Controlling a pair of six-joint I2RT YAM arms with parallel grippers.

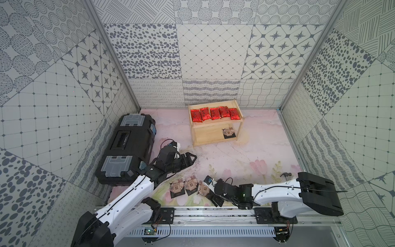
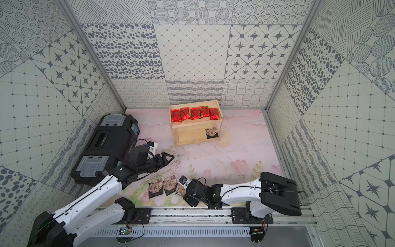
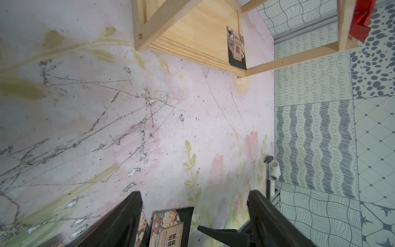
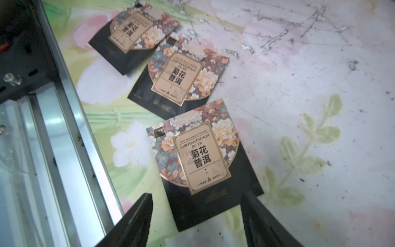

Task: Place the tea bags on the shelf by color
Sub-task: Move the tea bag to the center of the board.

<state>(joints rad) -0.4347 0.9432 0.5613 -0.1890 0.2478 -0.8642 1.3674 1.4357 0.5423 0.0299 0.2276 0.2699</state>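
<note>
The pale wood shelf (image 1: 215,124) (image 2: 196,126) stands at the back centre. Several red tea bags (image 1: 214,113) lie in a row on its top tier. One black floral tea bag (image 1: 228,133) (image 3: 236,49) lies at the right end of its lower tier. Three black tea bags (image 1: 190,185) (image 2: 168,185) lie side by side on the table near the front rail. My right gripper (image 1: 211,195) (image 4: 196,195) is open, its fingers on either side of the nearest black tea bag (image 4: 201,154) and not touching it. My left gripper (image 1: 191,160) (image 3: 195,194) hangs open and empty over the table behind the row of bags.
A large black toolbox (image 1: 126,147) with grey latches lies at the left, close behind my left arm. A small hammer (image 1: 286,175) rests at the right near the right arm. The metal rail (image 4: 70,132) runs along the front edge beside the bags.
</note>
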